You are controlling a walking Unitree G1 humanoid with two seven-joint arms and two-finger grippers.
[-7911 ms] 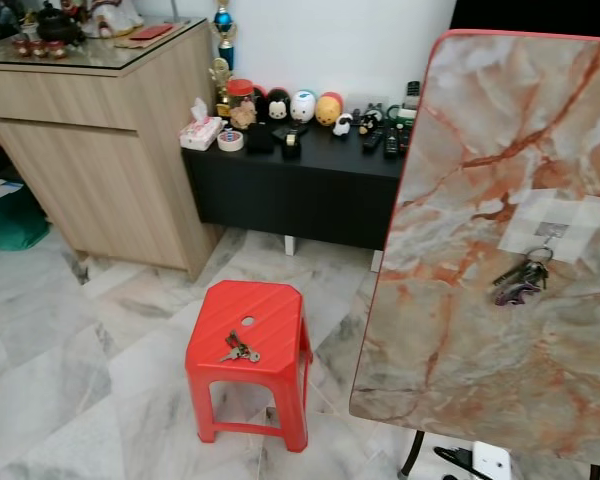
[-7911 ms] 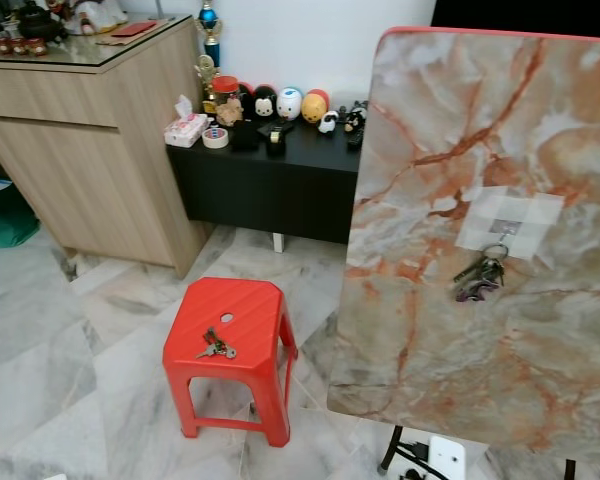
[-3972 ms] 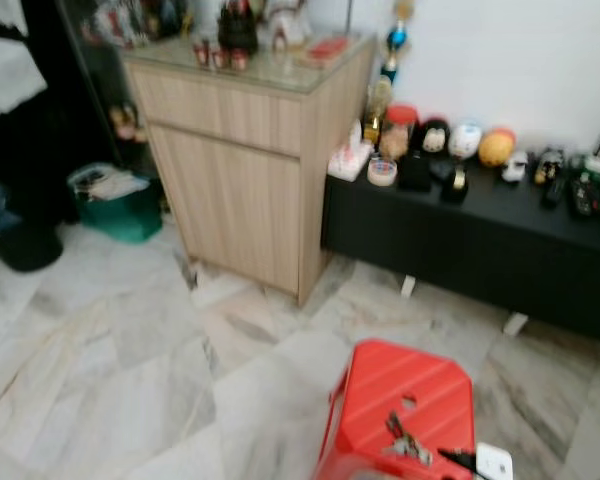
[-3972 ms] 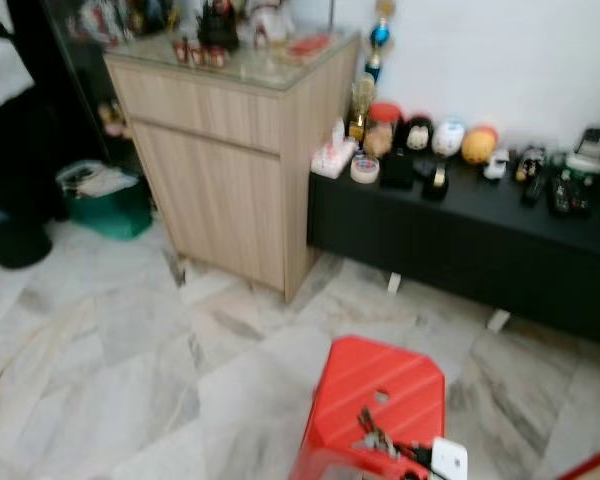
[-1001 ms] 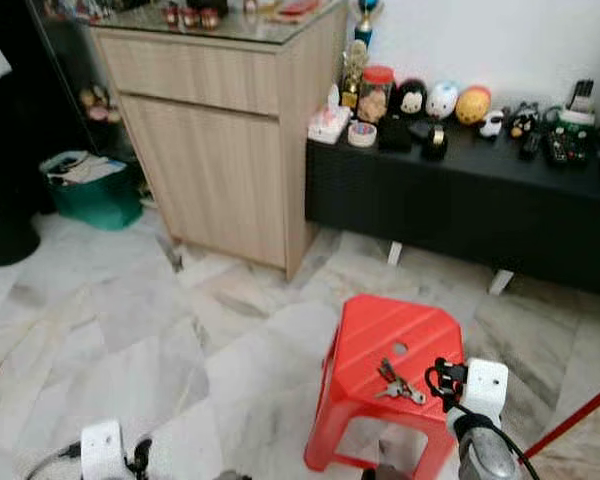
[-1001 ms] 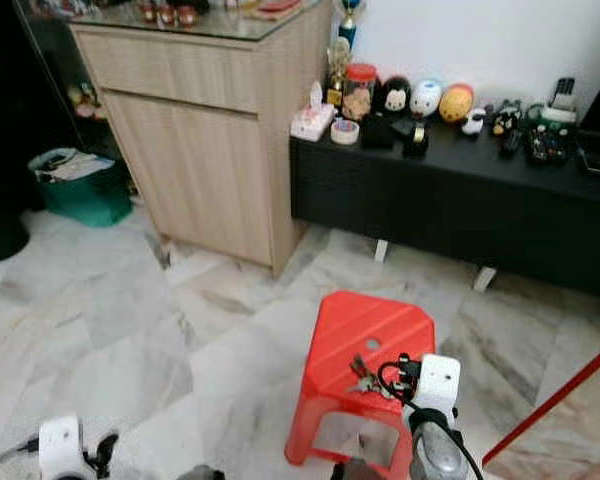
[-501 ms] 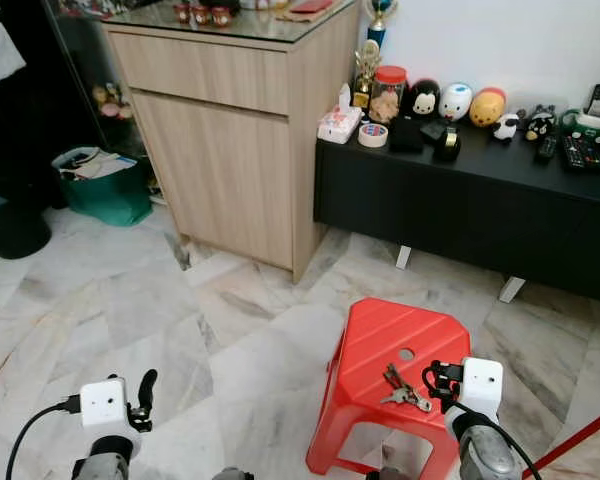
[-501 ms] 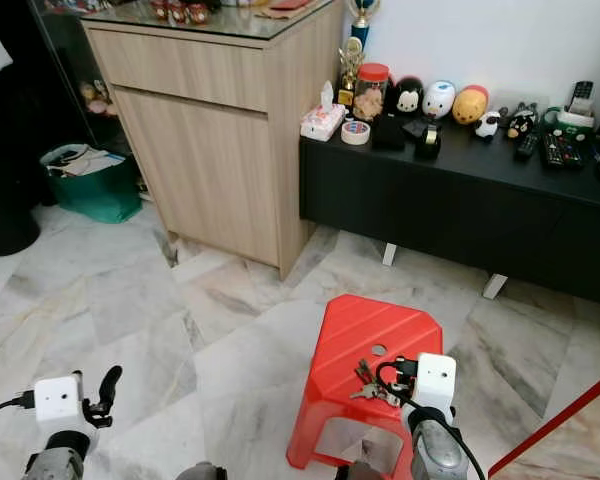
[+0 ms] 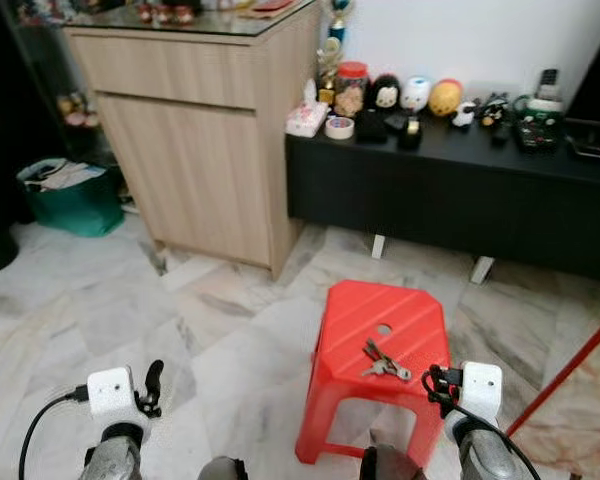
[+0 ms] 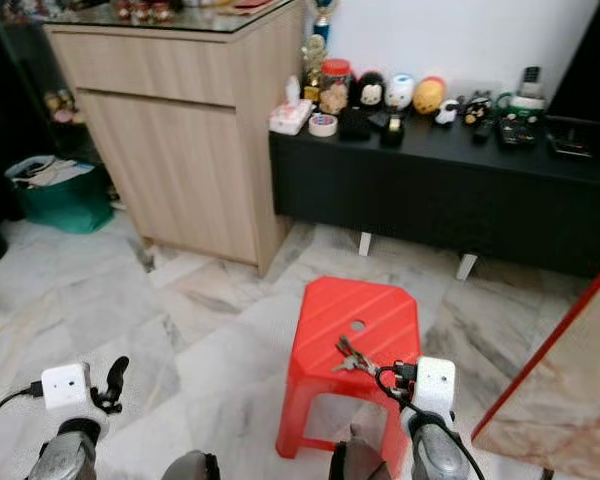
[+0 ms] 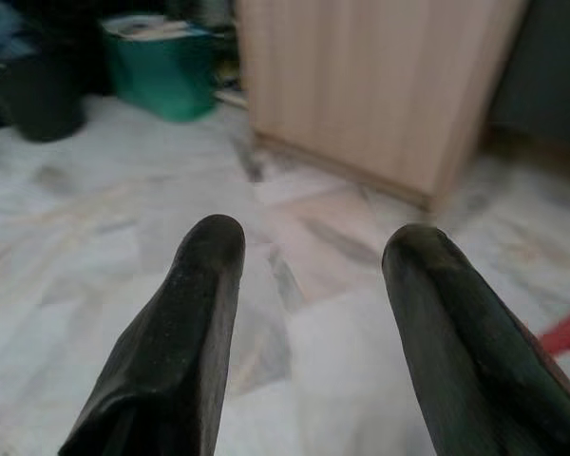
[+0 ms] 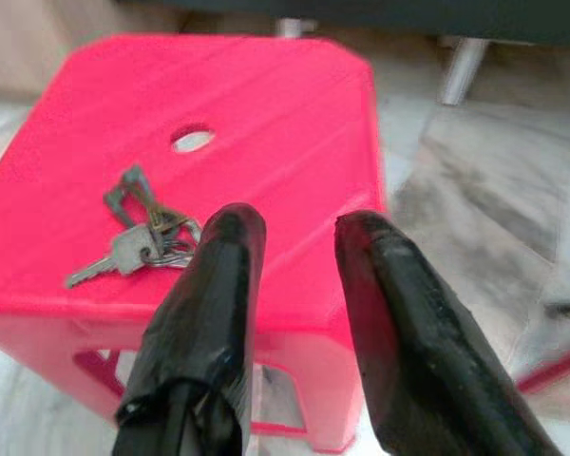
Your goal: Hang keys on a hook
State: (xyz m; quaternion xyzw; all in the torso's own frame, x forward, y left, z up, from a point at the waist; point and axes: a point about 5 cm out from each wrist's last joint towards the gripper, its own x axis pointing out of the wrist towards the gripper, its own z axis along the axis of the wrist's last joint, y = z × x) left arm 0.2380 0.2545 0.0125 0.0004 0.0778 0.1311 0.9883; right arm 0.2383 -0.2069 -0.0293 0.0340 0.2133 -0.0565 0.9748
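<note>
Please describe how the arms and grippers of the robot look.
Both arms are silver, each topped by a white camera box with a black cable. The left gripper and right gripper each have two long, rounded, matte black fingers. No markings are visible.

Marble board (image 10: pixel 570 370) cut off at the right edge, its hook out of frame; sideboard trinkets (image 9: pixel 410 95) too small to identify.

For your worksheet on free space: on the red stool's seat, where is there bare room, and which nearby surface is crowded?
The stool seat is bare behind its hole and along its left side; the keys lie near the front middle, by the open right gripper. The marble floor left of the stool is open. The black bench top is crowded with toys and remotes.
</note>
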